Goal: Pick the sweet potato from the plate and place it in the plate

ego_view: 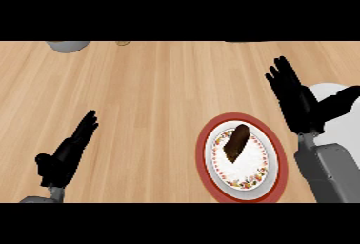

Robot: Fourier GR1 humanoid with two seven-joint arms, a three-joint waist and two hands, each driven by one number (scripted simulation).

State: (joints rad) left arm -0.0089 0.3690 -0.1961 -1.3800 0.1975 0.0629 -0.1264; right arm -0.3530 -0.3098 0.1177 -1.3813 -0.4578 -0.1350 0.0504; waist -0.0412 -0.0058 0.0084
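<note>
A brown sweet potato (236,142) lies lengthwise on a white plate with a red rim (209,167) at the lower right of the wooden counter. My right hand (301,105) stands open just right of that plate, fingers straight and pointing away, thumb spread to the right; it touches nothing. Behind the right hand a plain white plate (336,91) shows at the right edge, partly hidden by the hand. My left hand (67,153) rests open at the lower left, far from both plates.
A grey round object (68,45) and a small tan object (124,43) sit cut off at the counter's far edge, upper left. Bare wooden counter (162,90) spreads between the two hands.
</note>
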